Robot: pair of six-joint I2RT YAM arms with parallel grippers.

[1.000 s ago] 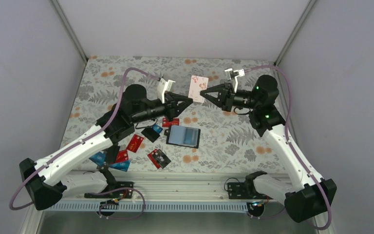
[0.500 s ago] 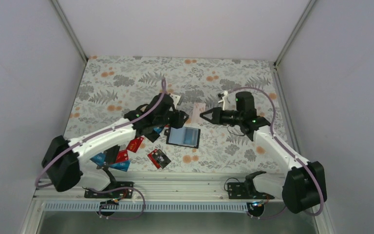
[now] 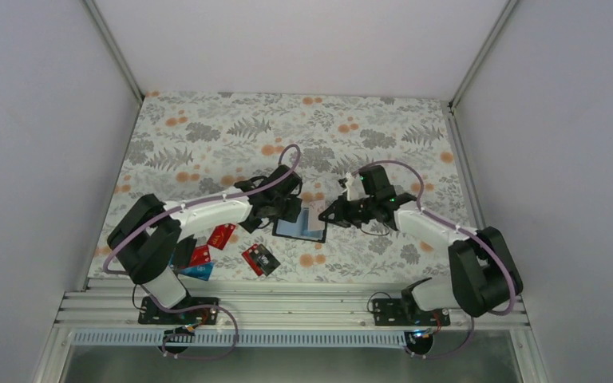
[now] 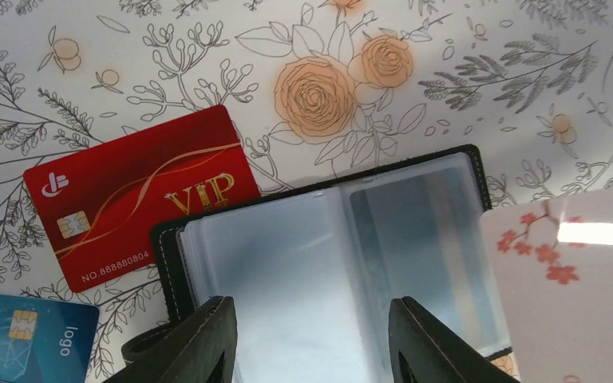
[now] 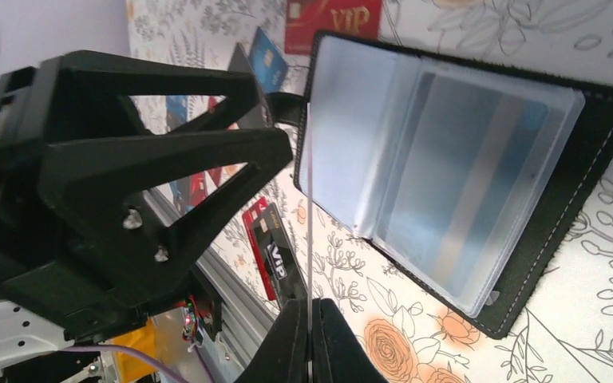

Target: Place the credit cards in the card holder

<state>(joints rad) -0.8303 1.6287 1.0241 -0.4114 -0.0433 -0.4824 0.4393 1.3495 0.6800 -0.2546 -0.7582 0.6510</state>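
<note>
Floral cloth (image 3: 207, 136) carries the card holder (image 3: 299, 224) open right beneath my spread, empty left gripper (image 4: 311, 339), my right gripper (image 5: 308, 351) pinches a blossom card (image 4: 567, 271) poised at its sleeves, and the other credit cards (image 4: 140, 195) lie loose beside, so most remains.

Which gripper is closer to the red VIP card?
Left. The left gripper hangs open over the card holder, close beside the red VIP card. The right gripper is across the holder, pinching a white flowered card.

White arm shells (image 3: 207, 214), black joints (image 3: 479, 275); purple cables (image 3: 291, 148); left pincer (image 4: 315, 343) black, triangular, two screw heads (image 5: 132, 217).
</note>
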